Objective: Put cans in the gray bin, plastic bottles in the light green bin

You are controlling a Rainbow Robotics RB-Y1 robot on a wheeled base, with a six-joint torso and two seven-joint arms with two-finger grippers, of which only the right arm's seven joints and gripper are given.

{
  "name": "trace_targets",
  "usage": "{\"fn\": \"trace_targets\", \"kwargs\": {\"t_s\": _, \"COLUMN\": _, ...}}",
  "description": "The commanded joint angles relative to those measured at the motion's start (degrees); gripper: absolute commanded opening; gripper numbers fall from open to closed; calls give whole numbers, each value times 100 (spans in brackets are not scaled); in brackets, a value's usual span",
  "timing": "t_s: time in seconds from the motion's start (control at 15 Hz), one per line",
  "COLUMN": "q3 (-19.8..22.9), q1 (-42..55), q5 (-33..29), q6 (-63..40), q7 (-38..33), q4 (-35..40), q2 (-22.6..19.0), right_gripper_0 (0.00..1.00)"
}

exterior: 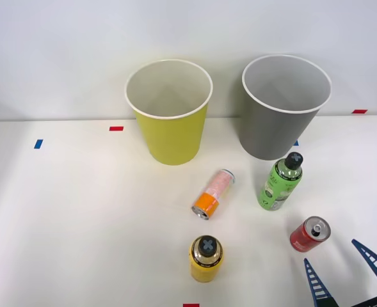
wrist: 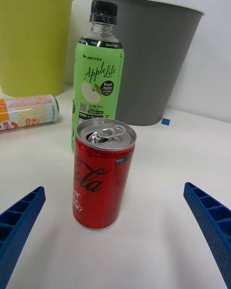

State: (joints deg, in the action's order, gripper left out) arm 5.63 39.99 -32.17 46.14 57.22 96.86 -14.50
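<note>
Red can [wrist: 103,173] stands upright on the counter [exterior: 79,224], centred ahead of the right gripper [exterior: 348,272], fingers [wrist: 19,221] spread wide, not touching it. Both bins look empty as far as visible; nothing seems sorted yet.

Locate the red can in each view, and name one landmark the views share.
Front view: red can stands at lower right, just beyond the right gripper.
Right wrist view: it stands at centre, between the open fingers.
Shared landmark: the green bottle behind it.
</note>
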Motion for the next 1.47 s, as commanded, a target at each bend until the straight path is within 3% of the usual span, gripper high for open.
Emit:
{"fn": "trace_targets", "kwargs": {"t_s": 0.07, "q3": 0, "q1": 0, "q5": 0, "q6": 0, "q7": 0, "q4": 0, "q2": 0, "right_gripper_0": 100}}
{"fn": "trace_targets", "kwargs": {"t_s": 1.47, "q3": -53, "q1": -18, "q5": 18, "q6": -61, "q7": -18, "q4": -202, "q2": 97, "right_gripper_0": 100}}
